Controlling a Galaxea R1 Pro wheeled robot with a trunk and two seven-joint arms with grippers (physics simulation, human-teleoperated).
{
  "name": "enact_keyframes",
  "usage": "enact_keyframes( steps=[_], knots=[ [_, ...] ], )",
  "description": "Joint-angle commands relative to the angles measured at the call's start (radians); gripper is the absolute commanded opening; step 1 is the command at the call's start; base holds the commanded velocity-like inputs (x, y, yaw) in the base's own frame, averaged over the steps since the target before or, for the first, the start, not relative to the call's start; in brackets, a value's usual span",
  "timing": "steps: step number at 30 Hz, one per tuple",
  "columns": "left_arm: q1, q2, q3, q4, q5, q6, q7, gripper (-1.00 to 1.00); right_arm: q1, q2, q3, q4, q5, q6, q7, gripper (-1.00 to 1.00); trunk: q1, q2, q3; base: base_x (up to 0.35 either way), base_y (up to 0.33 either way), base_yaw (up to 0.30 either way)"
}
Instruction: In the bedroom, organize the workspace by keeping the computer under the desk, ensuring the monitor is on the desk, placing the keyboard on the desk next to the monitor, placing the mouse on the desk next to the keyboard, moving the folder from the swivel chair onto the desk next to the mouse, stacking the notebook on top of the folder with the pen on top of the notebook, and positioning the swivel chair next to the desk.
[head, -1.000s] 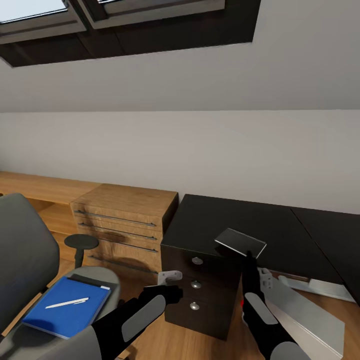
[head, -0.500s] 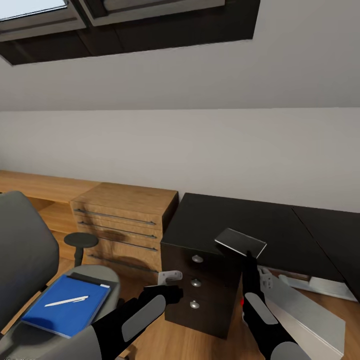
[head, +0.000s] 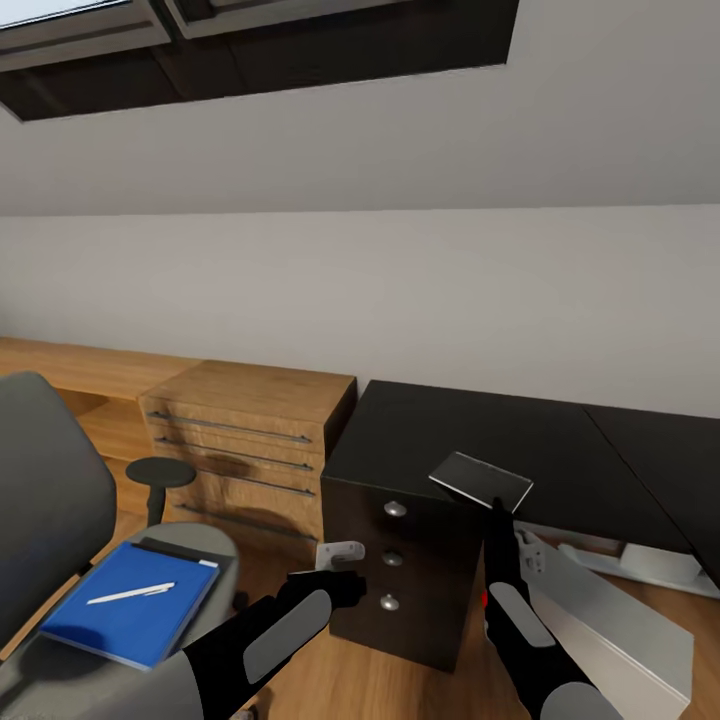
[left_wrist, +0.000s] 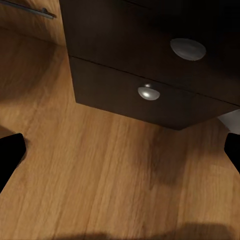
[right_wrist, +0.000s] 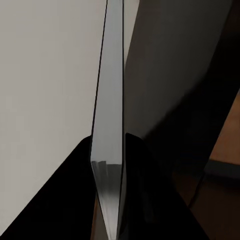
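My right gripper (head: 497, 515) is shut on the notebook (head: 481, 481), a thin dark grey rectangle held tilted just above the front corner of the black desk (head: 430, 440). In the right wrist view the notebook (right_wrist: 111, 125) shows edge-on between the two black fingers (right_wrist: 145, 200). My left gripper (head: 340, 572) hangs open and empty in front of the desk's drawers (left_wrist: 150, 60). The blue folder (head: 130, 600) lies on the seat of the grey swivel chair (head: 40, 500), and the white pen (head: 130, 593) rests on top of it. The pale grey computer (head: 610, 625) lies at lower right.
A light wooden drawer unit (head: 250, 440) stands against the wall left of the desk, with a low wooden shelf (head: 70, 370) beyond it. The chair's black armrest (head: 160, 472) rises between chair and drawers. Wooden floor (left_wrist: 100, 170) lies below my left gripper.
The room in view has shifted slightly as the camera moved. Both grippers and the notebook keep their places in the picture.
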Motion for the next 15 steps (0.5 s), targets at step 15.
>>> enact_keyframes(
  steps=[15],
  knots=[
    [-0.002, 0.001, -0.003, -0.002, 0.015, 0.001, 0.006, 1.0, 0.0, 0.0, 0.005, 0.019, -0.029, -0.004, 0.004, -1.0, 0.038, -0.071, -0.033, 0.0, 0.0, 0.0]
  ],
)
